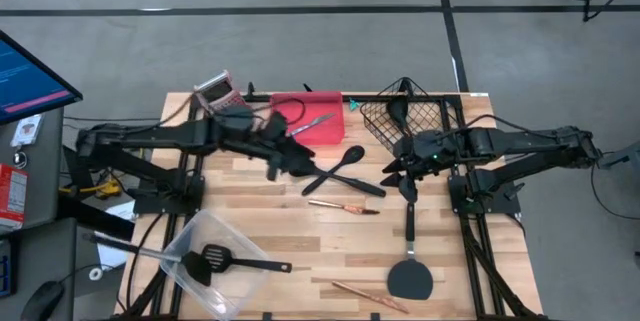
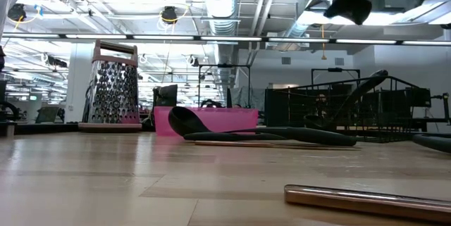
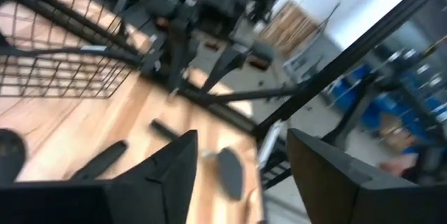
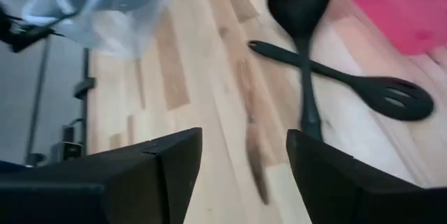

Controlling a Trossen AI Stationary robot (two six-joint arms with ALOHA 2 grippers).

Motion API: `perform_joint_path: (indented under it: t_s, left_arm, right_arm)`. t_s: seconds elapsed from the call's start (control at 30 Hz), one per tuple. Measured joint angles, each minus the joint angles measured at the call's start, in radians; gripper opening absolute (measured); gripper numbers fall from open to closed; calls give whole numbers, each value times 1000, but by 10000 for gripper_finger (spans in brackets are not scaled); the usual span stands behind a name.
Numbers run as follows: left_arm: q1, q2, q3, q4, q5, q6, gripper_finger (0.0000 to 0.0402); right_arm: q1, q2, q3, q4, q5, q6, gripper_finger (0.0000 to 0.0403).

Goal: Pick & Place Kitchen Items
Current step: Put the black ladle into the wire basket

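Arms stretch inward above the table (image 1: 300, 231), left gripper (image 1: 283, 164) and right gripper (image 1: 403, 171) both spread open and empty, flanking the crossed black spoons (image 1: 345, 171) lying between them.

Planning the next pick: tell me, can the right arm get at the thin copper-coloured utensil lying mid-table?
Probably yes. The right gripper is open and empty, and the thin copper-coloured utensil lies alone on bare wood just ahead of it, apart from the two crossed black plastic spoons.
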Motion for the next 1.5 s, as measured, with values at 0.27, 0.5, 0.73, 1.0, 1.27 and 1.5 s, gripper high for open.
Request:
perform_joint_path:
  t_s: [0.27,0.5,0.73,1.0,1.27,1.5]
  left_arm:
    - [0,180,-1,6,0,173,232]
    - [0,301,-1,16,-95,350,231]
    - [0,427,-1,117,-135,512,231]
    - [0,557,-1,176,-204,544,230]
    - [0,637,-1,199,-230,602,230]
    - [3,695,0,253,-267,626,230]
  right_arm:
    - [25,28,0,-11,24,0,210]
    - [31,25,0,-9,23,33,210]
    - [31,25,0,-7,23,42,210]
    - [47,25,0,-6,22,79,210]
    - [70,25,0,-6,23,98,210]
    - [70,25,0,-5,23,105,210]
